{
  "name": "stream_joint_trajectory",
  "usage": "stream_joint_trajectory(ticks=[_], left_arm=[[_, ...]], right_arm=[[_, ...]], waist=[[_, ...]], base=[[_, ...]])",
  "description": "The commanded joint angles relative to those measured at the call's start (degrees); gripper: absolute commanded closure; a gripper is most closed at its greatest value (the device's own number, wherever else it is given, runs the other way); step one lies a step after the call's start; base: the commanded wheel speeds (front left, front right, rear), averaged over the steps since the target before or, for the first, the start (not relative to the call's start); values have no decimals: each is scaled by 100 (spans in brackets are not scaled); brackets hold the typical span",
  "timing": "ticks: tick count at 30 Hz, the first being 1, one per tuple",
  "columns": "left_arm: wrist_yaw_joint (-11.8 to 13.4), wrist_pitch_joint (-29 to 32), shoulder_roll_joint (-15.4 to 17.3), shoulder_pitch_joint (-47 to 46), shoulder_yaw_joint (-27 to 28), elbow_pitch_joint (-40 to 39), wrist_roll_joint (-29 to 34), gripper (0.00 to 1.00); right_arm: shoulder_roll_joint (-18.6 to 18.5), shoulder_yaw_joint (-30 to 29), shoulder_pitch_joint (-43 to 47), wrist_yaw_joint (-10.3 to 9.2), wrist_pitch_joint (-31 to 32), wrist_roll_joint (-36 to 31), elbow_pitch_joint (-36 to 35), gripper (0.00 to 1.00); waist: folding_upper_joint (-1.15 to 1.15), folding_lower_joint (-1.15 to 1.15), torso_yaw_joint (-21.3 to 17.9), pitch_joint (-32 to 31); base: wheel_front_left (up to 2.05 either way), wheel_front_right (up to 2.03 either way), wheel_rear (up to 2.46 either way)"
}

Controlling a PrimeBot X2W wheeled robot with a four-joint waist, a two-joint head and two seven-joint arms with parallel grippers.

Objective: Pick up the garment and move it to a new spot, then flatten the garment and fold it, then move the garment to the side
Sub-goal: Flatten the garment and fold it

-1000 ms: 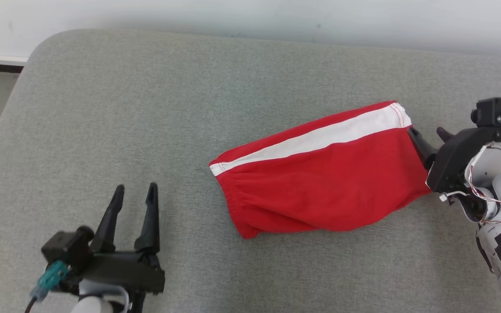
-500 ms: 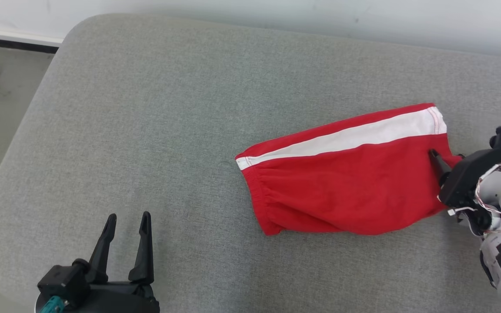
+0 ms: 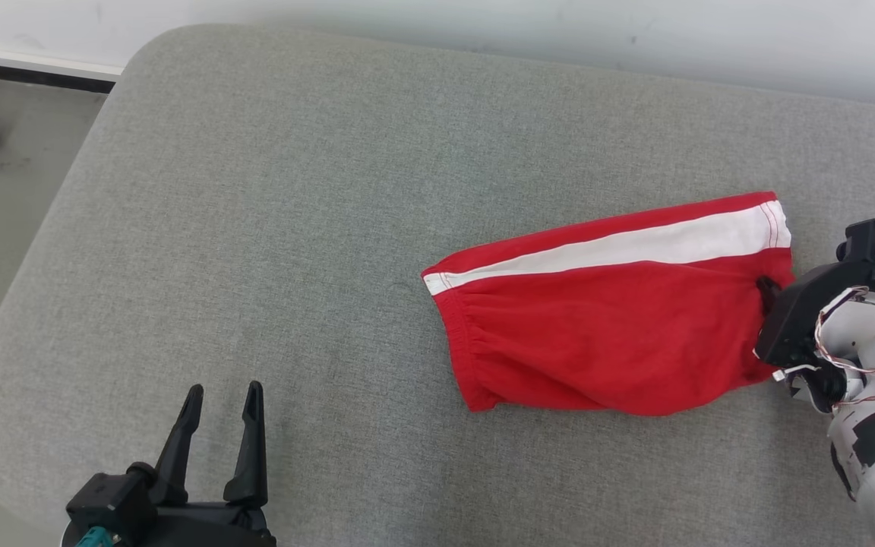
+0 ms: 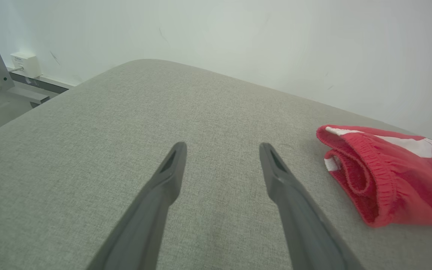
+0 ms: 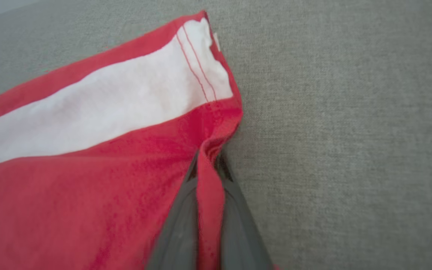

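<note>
Left claw point(image 3: 223, 389) spread, idle over near bench point(image 3: 293, 190) edge | right claw point(image 5: 207, 165) clenched on hem fold of red garment point(image 3: 604, 334), lying right of mid-bench | step: pick-up, grip set | next: probably lift clear, carry to new spot

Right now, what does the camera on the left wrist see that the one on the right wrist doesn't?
Left wrist view's own: the left gripper, open, the white wall with a small box low on it, and the gathered waistband. Right wrist view's own: the right gripper, shut on a fold at the hem, seen close up. Shared: the red garment with its white stripe, lying on the grey cushion.
</note>
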Motion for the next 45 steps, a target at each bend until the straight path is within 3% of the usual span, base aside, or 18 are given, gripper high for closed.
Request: stream_joint_trajectory(ticks=[1, 15, 29, 34, 45], left_arm=[[-37, -11, -8, 51, 11, 16, 32, 0], [-60, -10, -28, 69, 112, 70, 88, 0], [-78, -10, -30, 169, 88, 128, 70, 0], [-50, -11, -29, 247, 78, 148, 26, 0], [-1, -11, -30, 310, 14, 170, -43, 0]], right_arm=[[63, 27, 210, -22, 51, -90, 197, 100], [-193, -561, 159, -19, -1022, -360, 200, 100], [-482, -1224, 397, -19, -1819, -1465, 375, 100], [-99, -1197, 337, -19, -1750, -1873, -18, 100], [1027, -661, 675, -19, -942, -2198, -1280, 100]], waist=[[1, 1, -16, 0], [1, 1, -424, -250], [1, 1, -802, -687], [1, 1, -847, -815], [1, 1, -808, -963]], base=[[0, 0, 0], [0, 0, 0], [0, 0, 0], [0, 0, 0], [0, 0, 0]])
